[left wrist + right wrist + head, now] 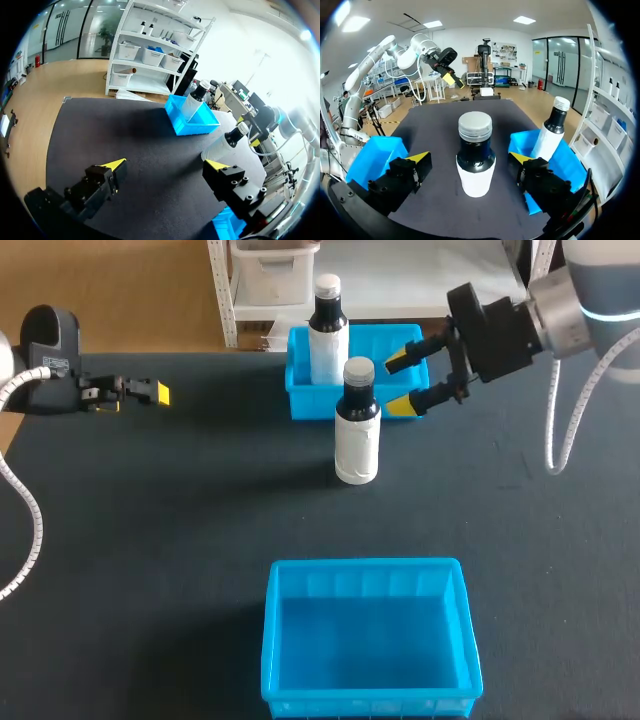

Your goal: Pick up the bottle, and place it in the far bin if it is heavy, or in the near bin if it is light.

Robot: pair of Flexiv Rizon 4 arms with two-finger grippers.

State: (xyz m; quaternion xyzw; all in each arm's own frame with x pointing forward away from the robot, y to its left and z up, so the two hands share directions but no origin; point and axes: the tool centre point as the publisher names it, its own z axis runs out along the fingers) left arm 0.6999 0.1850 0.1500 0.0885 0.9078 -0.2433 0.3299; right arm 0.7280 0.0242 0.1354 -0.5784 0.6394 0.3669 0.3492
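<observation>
The bottle (357,425), white-bodied with a dark neck and a grey cap, is standing upright on the dark table (150,540), just in front of the far bin (310,400) and well apart from the near bin (272,640), which is sitting at the table's close edge. The right gripper (403,382) is hanging just beside the bottle at neck height, coming in from the right over the far bin's corner. Its fingers are standing spread, and in its wrist view the bottle is showing between the two yellow tips with a clear gap on each side, so neither tip is touching it. A second bottle (327,340) of the same kind is standing upright inside the far bin, at its left end. The left gripper (150,392) is staying out of things, hovering low over the far left part of the table, well apart from both bins. Its fingers are also spread wide and are holding nothing, with only bare tabletop lying between them.
</observation>
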